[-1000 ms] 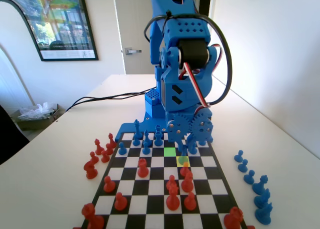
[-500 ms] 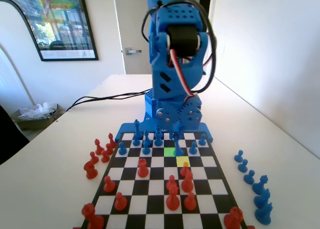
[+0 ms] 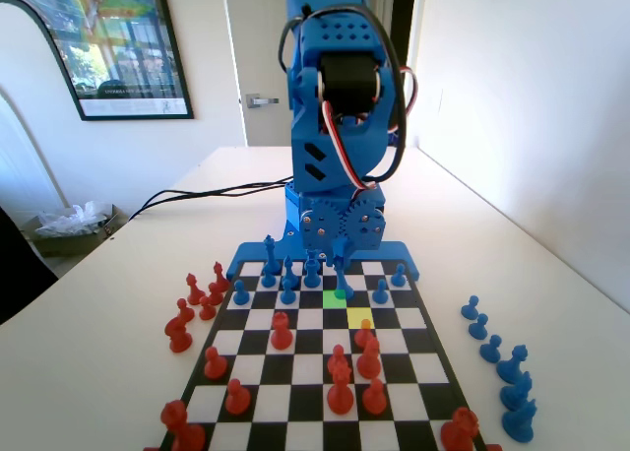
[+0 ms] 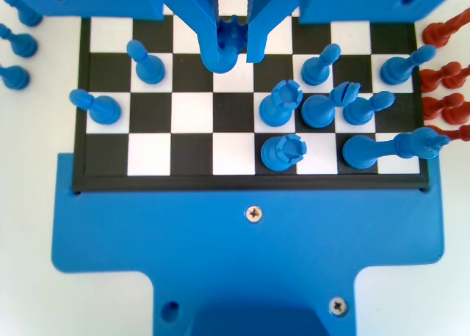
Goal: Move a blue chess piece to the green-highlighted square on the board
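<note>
Since a second ago your blue two-finger gripper [image 3: 338, 272] has swung off the yellow square [image 3: 360, 316], leftward in the fixed view and back toward the arm's base. It now hangs over the bright green highlighted square [image 3: 335, 298]. The tall slim blue plastic piece came along with it, and the yellow square is bare now. Judged from that, the carry is about done and lowering and release remain.

Jaws: narrow, clamped on the tall piece. In the wrist view the piece [image 4: 225, 48] sits pinched between the two fingers [image 4: 197, 20], base toward the black-and-white chequered board [image 4: 192, 141].

Whether the piece's base touches the green square or hangs just above it, you cannot tell from either view. Neighbouring blue pawns [image 3: 380, 291] stand just beside.
</note>
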Controlling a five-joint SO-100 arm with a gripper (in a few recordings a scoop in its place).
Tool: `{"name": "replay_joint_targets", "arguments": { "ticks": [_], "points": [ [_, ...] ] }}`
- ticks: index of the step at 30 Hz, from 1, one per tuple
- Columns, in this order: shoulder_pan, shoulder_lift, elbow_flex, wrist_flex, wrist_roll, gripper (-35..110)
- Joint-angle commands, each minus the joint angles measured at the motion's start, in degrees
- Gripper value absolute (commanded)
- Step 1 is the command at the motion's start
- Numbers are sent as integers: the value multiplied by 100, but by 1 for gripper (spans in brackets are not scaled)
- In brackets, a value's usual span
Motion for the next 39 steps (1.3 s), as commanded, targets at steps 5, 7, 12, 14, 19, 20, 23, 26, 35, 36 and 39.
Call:
{"name": "replay_joint_targets", "arguments": {
  "ticks": [5, 7, 12, 14, 19, 20, 23, 26, 35, 36, 39],
  "points": [
    [-26, -53, -536, 158, 237, 1],
    [-18, -141, -598, 167, 246, 1],
    [9, -229, -536, 53, 255, 1],
    [18, -229, -475, 9, 255, 1],
    [35, -229, -316, -105, 246, 1],
    [35, -229, -290, -114, 246, 1],
    [35, -229, -220, -158, 237, 1],
    [0, -229, -149, -158, 229, 1],
    [-53, -220, -35, -158, 237, 1],
    [-44, -220, -35, -167, 237, 1],
    [-18, -220, -26, -176, 220, 1]
  ]
}}
